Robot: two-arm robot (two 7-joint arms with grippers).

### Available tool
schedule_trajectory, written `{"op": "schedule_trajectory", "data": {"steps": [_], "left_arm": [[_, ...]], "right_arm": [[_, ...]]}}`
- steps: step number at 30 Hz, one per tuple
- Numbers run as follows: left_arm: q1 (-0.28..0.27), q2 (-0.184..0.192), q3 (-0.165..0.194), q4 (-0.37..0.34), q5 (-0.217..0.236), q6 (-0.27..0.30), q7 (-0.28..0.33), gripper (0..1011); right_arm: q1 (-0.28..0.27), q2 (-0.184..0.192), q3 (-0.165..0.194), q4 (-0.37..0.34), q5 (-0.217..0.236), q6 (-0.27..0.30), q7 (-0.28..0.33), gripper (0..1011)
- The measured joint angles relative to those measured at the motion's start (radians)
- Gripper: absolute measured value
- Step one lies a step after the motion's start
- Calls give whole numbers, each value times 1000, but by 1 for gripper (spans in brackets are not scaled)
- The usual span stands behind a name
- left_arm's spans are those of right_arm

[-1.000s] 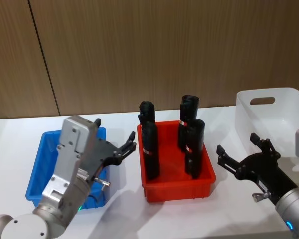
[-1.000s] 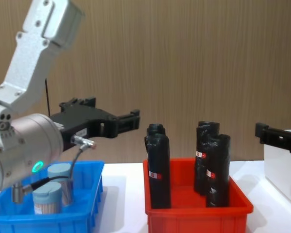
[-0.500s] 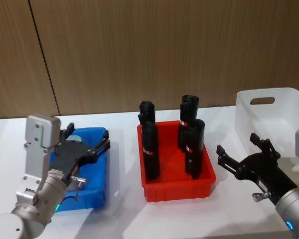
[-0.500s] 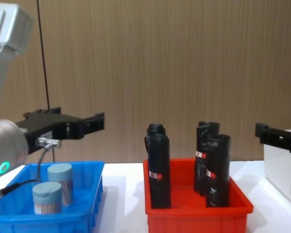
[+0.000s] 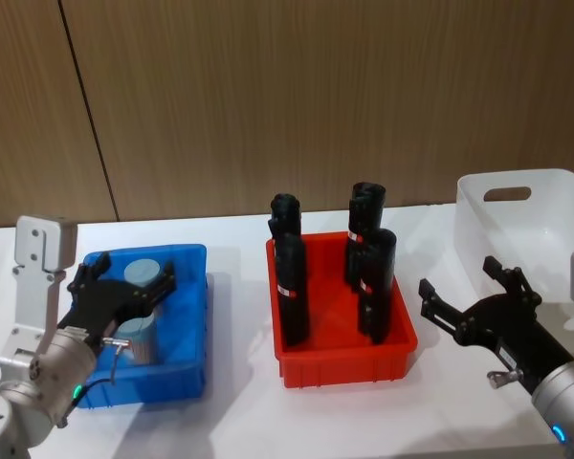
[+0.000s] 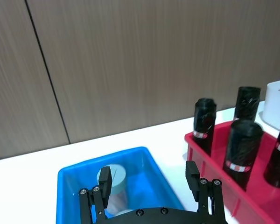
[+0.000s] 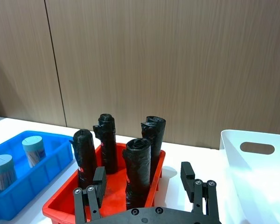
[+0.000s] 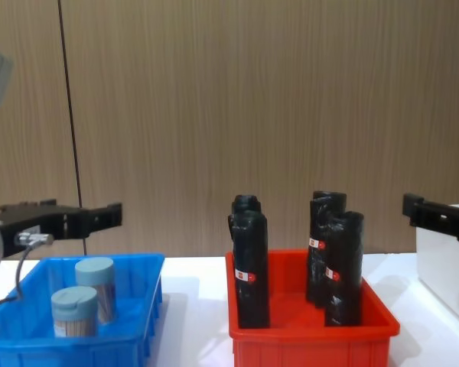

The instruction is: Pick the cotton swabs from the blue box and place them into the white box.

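Note:
Two cotton swabs jars, clear with grey-blue lids, stand in the blue box [image 5: 193,325]: one at the back [image 5: 142,271], one nearer [image 5: 134,335]. From the chest they show side by side [image 8: 96,284] [image 8: 73,310] behind the blue box wall [image 8: 99,348]. My left gripper [image 5: 124,287] hovers open above the box's left half, clear of both jars [image 8: 61,218]. Its wrist view looks down on a jar [image 6: 113,183] between its fingers [image 6: 148,171]. My right gripper [image 5: 469,304] stands open in front of the white box [image 5: 536,215], holding nothing.
A red bin [image 5: 344,365] with several upright black rolls [image 5: 289,277] sits between the blue and white boxes, also in the chest view [image 8: 306,344]. A wood-panelled wall runs behind the white table. The right wrist view shows the white box [image 7: 256,177] beside the red bin [image 7: 60,203].
My left arm has swung left and down, from beside the red bin to over the blue box's left half, uncovering both jars. The right arm has not moved.

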Motion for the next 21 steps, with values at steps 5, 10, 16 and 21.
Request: {"op": "schedule_trajectory", "data": {"steps": [5,10,16,21], "left_arm": [[-16,6,-17,40,-19,31,-22,1000],[-27,10,-28,69,-31,56,-40,1000],[-38,14,-38,106,-39,85,-69,1000],[-49,16,-43,139,-41,104,-101,1000]], "right_arm": [[0,0,0,0,0,0,0,1002],[0,0,0,0,0,0,0,1002],[0,0,0,0,0,0,0,1002],[0,0,0,0,0,0,0,1002]]}}
